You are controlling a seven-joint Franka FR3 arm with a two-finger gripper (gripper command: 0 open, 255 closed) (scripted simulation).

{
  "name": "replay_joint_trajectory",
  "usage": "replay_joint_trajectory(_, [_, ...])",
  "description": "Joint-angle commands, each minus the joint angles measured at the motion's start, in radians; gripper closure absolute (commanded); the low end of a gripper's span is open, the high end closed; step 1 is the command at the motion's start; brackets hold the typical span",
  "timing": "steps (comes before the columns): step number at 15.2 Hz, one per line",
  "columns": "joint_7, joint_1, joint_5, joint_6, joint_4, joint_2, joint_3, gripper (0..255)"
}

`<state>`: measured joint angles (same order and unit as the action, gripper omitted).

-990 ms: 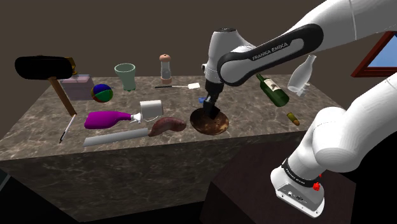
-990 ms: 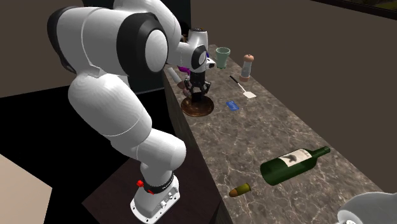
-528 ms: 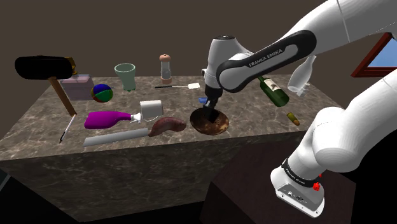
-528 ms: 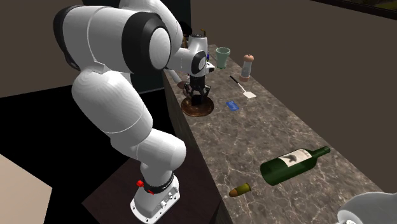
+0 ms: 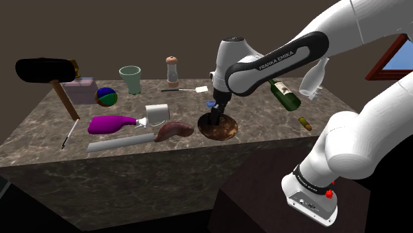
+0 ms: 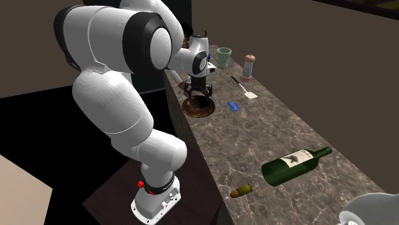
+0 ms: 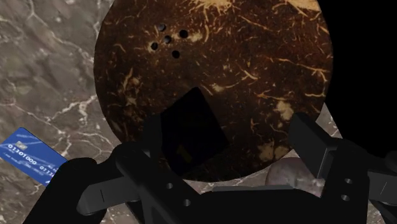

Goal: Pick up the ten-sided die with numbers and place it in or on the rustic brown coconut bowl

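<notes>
The brown, fibrous coconut bowl (image 7: 254, 63) stands on the marble counter near its front edge (image 5: 229, 130) (image 6: 199, 110). My black gripper (image 7: 232, 143) hangs just above the bowl's inside (image 5: 215, 119) (image 6: 197, 98), fingers spread wide and open. A dark, faceted die (image 7: 191, 130) shows as a black diamond over the bowl's floor, close beside one finger (image 7: 153, 137) and well apart from the other finger (image 7: 312, 143). No numbers can be read on it. Neither finger clasps it.
A blue card (image 5: 210, 104) (image 6: 234, 106) lies just beyond the bowl. A green wine bottle (image 5: 283, 93), a clear bottle (image 5: 314, 78), a white spatula (image 5: 188, 89), a grinder (image 5: 172, 71), a cup (image 5: 130, 78), a purple bottle (image 5: 109, 124) and a hammer (image 5: 49, 73) crowd the counter.
The arm first shifted slightly over the bowl. Since half a second ago the fingers have spread apart, letting go of the die above the bowl.
</notes>
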<state>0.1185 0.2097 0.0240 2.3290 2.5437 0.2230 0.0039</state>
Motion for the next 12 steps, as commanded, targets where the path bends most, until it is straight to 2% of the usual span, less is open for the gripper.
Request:
replay_joint_trajectory(1, [0.0,0.0,0.0,0.0,0.0,0.0,0.0,0])
replay_joint_trajectory(2, [0.0,0.0,0.0,0.0,0.0,0.0,0.0,0])
replay_joint_trajectory(6, [-0.001,-0.002,-0.003,-0.143,-0.064,0.079,-0.001,0])
replay_joint_trajectory(12, [-0.001,-0.002,-0.003,-0.143,-0.064,0.079,-0.001,0])
